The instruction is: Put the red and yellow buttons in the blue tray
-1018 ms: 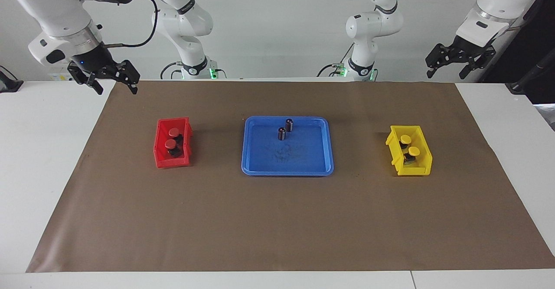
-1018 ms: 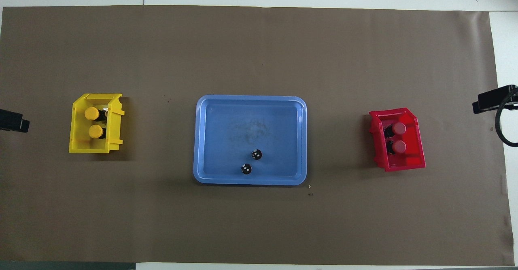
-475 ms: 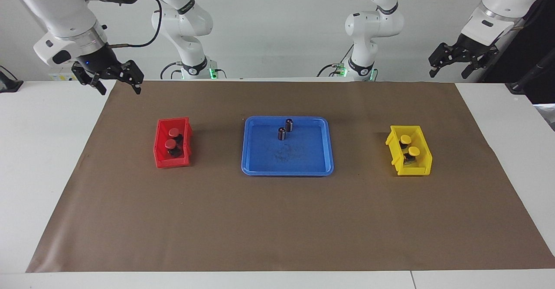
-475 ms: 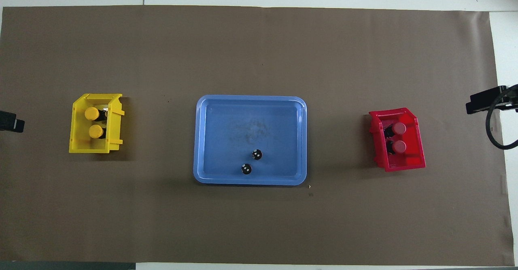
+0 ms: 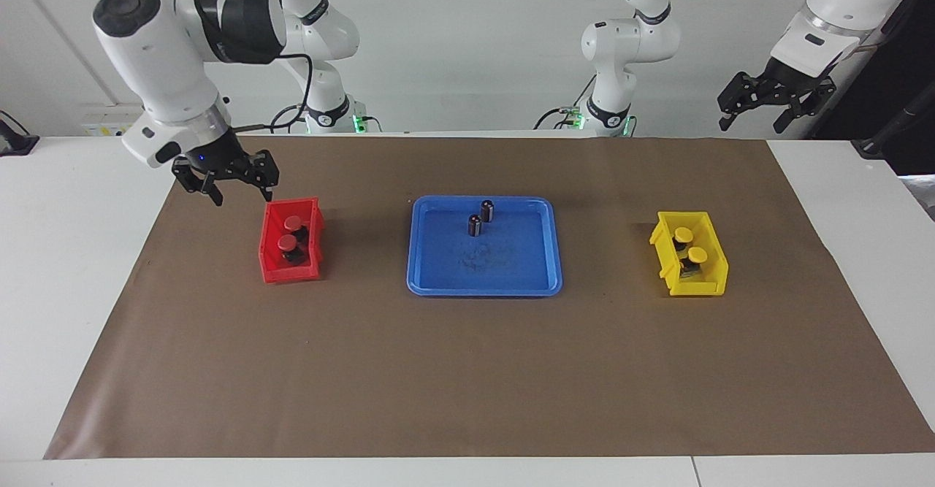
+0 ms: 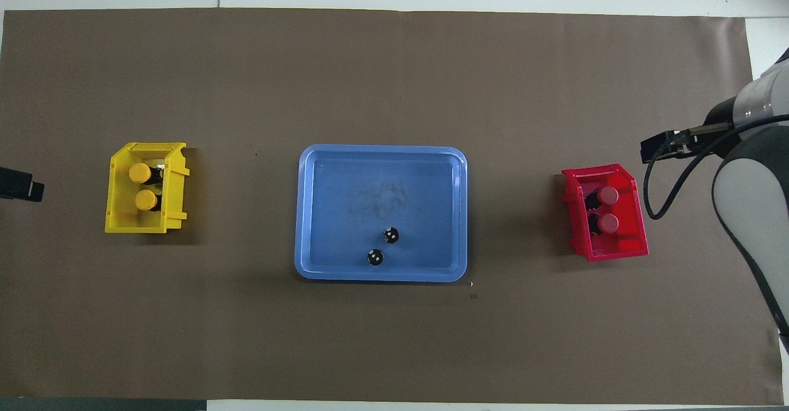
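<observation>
Swinging in from the table's edge over the last second, my right gripper had come down to hover just beside the red bin, at the corner farthest from the robots, with its fingers apart and nothing between them; I judged that gap was being set to fit a cap. My left gripper waited high over the middle of the mat's edge at its own end, its fingers spread and empty. Inside the red bin stood the two red buttons, caps up on black bodies, one nearer the robots than the other, so a straight drop from above should reach them. At the left arm's end of the table the yellow bin held the two yellow buttons the same way. Between the bins lay the blue tray, holding only two dark cylinders near its robot-side rim, which left most of its floor free. No button had reached the tray yet.
</observation>
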